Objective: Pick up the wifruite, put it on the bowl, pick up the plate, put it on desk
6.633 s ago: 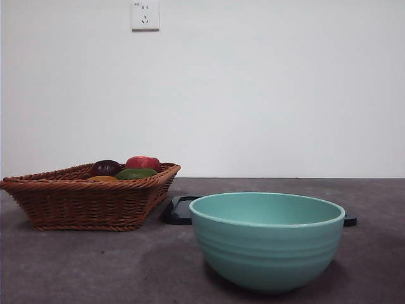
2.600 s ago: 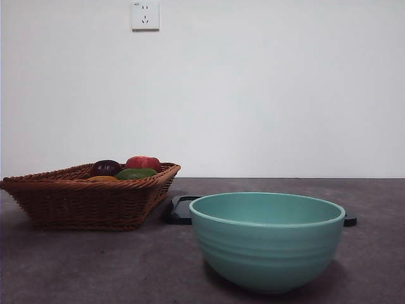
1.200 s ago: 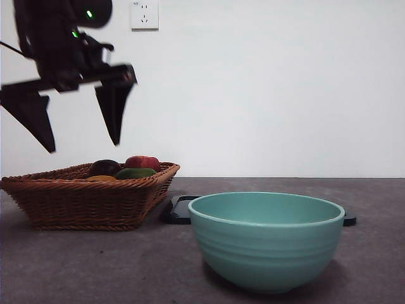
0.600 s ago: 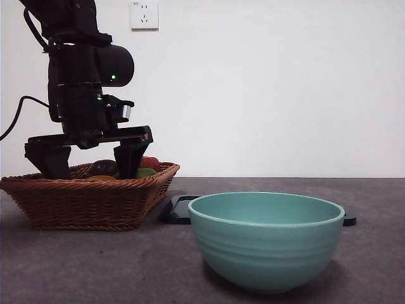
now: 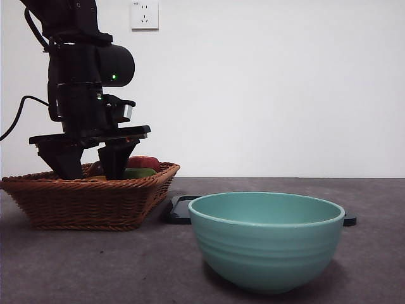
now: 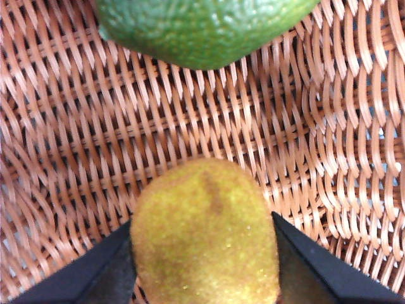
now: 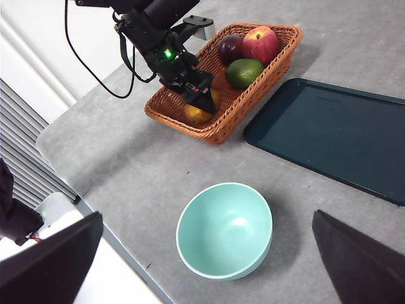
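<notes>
Left gripper [image 5: 90,166] is down inside the wicker basket [image 5: 82,202], jaws closed on either side of the wifruite [image 6: 205,234]. In the left wrist view the black jaws flank the fruit's flanks; they seem to touch it on both sides, but you cannot tell whether they press it, so leave open whether it is held.

Wifruite lies on the basket floor, long axis running away from the wrist camera. Green fruit [image 6: 202,28] sits beyond it, apart, not touching.

Handling, as a judgement: skin looks finely fuzzy and matte, so likely decent friction against the pads. Probably light and firm with a little give (a hard squeeze could bruise or squirt it out lengthwise). Take it across the short axis at the widest part, which is about where the jaws stand now.

Right gripper [image 7: 202,256] hangs high over the desk [image 7: 126,158], jaws wide, holding nothing. It looks down on the mint bowl [image 7: 224,231] and the dark tray [image 7: 335,136].

Hard to make out:
- From the front, the basket rim hides the wifruite and both left jaw tips.
- The bowl blocks most of the tray in that view.
- The fruit's near end is cut off by the frame edge in the left wrist view; no green spot shows.
- The red fruit [image 7: 261,44] and purple fruit [image 7: 230,47] show clearly only from above.
</notes>
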Robot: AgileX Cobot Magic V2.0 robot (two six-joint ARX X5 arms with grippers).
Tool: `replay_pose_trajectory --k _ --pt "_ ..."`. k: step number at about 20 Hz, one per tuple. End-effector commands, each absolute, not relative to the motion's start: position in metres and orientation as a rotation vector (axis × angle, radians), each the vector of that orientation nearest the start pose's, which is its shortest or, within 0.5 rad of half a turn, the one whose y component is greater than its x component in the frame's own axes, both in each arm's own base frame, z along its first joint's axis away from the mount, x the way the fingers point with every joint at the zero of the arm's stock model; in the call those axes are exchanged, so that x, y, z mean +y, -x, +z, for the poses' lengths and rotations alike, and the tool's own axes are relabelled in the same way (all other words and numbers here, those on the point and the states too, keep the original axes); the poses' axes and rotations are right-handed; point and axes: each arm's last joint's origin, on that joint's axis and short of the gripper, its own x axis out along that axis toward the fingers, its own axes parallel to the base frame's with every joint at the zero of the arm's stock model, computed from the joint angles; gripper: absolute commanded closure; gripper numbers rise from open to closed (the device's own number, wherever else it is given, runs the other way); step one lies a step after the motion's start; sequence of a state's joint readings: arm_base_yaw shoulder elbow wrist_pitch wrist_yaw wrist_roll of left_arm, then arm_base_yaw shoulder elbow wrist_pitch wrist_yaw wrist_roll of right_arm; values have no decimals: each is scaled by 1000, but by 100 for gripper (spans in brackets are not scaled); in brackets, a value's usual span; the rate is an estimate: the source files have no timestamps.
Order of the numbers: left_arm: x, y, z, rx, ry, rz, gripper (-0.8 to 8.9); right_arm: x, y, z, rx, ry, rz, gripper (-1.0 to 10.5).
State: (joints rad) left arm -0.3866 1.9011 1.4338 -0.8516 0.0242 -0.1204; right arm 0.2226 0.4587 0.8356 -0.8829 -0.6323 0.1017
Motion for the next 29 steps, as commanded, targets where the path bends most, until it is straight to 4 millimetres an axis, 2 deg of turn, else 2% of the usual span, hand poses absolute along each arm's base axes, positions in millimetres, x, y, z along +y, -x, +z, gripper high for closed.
replay_pose_trajectory --k 1,5,8,13,17,21,26,29 --pt "-146 -353 207 1328 -155 -274 610 32 -62 328 534 -198 819 304" --pt "-144 -353 245 1316 -151 -272 610 32 -62 328 534 -198 819 304" --pt "-142 -340 282 1270 -155 -294 610 32 -62 328 534 -198 821 304" --pt "-143 -295 335 1178 -161 -360 610 31 -59 331 533 -194 822 305" --pt "-158 -251 362 1141 -189 -445 610 29 -48 342 547 -182 814 305" --pt "-186 -222 369 1134 -207 -532 610 25 -34 351 594 -158 791 305" --pt "-229 -191 361 1155 -260 -645 610 18 -15 362 632 -106 724 305" --pt "-251 -181 353 1159 -279 -692 610 17 -10 365 617 -104 722 305"
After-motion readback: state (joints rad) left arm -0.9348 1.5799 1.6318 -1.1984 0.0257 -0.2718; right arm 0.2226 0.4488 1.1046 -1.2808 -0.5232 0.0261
